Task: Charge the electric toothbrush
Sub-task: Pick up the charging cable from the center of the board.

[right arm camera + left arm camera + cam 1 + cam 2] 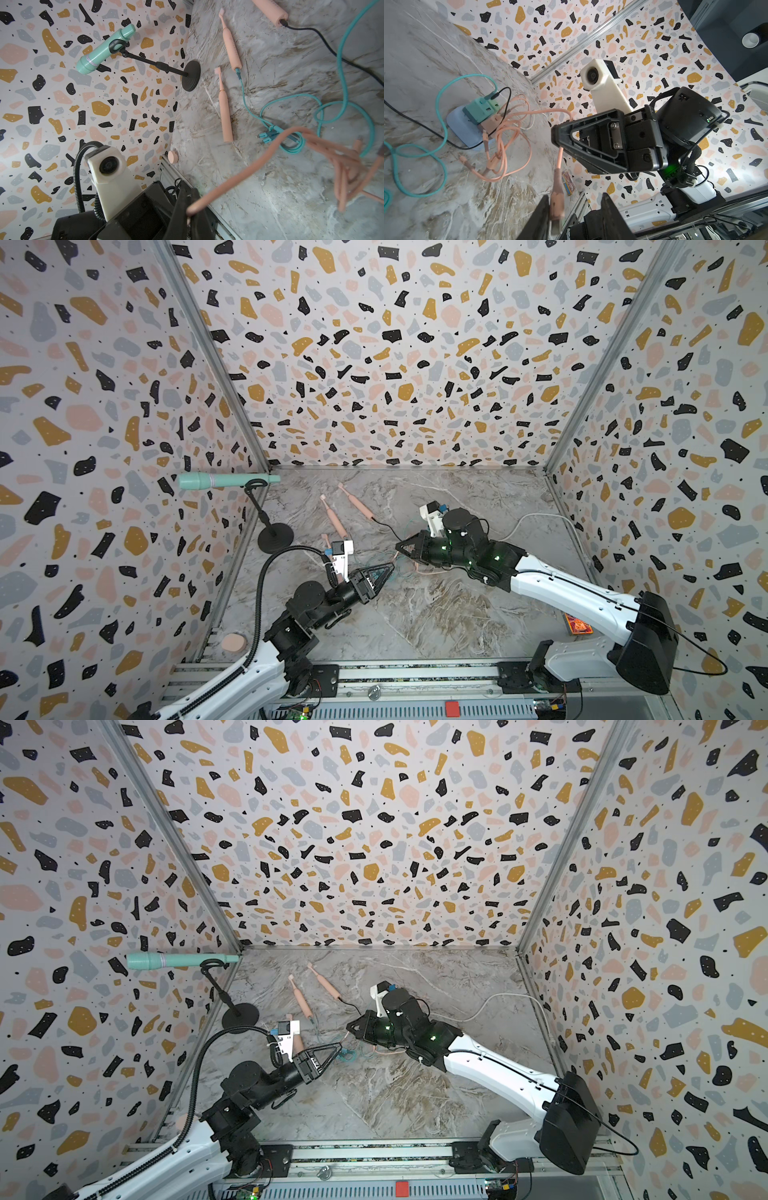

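Three pink electric toothbrushes lie on the marble table. One (357, 502) has a black cable plugged in and one (334, 520) a teal cable. The third (225, 116) has no cable and lies partly under my left wrist camera. My right gripper (398, 546) (190, 199) is shut on a pink charging cable (249, 166), held above the table. That cable's plug (556, 199) hangs between the fingers of my left gripper (392, 566) (576, 199). The plug rests against one finger, and the other finger stands well apart. The pink cable runs to a pink charger (492, 122) on a blue pad (463, 128).
A teal microphone (228, 480) on a black stand (275, 537) sits at the back left. Teal cable loops (332, 108) lie under the grippers. A white cable (540, 516) runs to the right wall. A pink disc (233, 642) and an orange box (577, 624) lie near the front.
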Robot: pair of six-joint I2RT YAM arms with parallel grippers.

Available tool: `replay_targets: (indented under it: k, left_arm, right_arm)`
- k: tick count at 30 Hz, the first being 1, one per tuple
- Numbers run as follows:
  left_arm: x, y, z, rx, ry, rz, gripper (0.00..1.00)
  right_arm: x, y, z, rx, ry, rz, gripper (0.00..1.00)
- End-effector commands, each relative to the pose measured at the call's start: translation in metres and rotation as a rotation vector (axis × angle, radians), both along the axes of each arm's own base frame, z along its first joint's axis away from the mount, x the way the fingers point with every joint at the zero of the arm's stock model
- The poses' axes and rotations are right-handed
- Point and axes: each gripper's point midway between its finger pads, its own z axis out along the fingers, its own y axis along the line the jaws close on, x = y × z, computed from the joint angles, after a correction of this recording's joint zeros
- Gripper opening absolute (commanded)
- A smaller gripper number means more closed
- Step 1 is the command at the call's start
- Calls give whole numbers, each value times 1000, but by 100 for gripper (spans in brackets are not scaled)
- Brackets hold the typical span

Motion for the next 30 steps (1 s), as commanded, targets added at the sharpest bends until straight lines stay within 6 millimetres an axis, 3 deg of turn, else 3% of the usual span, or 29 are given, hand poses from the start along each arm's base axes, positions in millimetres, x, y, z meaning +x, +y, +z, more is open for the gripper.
replay_targets:
  k: [1, 4, 7, 11, 21, 22, 25, 28, 30]
  left_arm:
    - [-1, -2, 10, 22, -51, -11, 37]
    - [-1, -2, 8, 38, -50, -7, 31]
    - [-1, -1, 7, 55, -51, -1, 14]
    - [1, 3, 6, 58, -46, 19, 5]
    - [3, 7, 6, 77, -39, 48, 0]
    - [3, 9, 7, 73, -36, 53, 0]
    - [1, 9, 10, 54, -20, 46, 0]
    - [-5, 4, 10, 53, 10, -2, 0]
    - [-7, -1, 8, 65, 40, -33, 0]
  right_arm:
    - [-4, 3, 11, 27, -19, 17, 0]
    - [-4, 2, 13, 22, -22, 15, 0]
    - [-3, -1, 15, 19, -31, 3, 0]
    - [-3, -3, 16, 20, -30, -8, 0]
    - [-5, -2, 21, 28, -51, 10, 0]
    - [-5, -3, 23, 22, -71, 23, 8]
    - [-8, -15, 32, 3, -177, 63, 49]
    - [-17, -36, 42, 21, -318, 100, 72]
    - [-34, -45, 54, 71, -438, 168, 77]
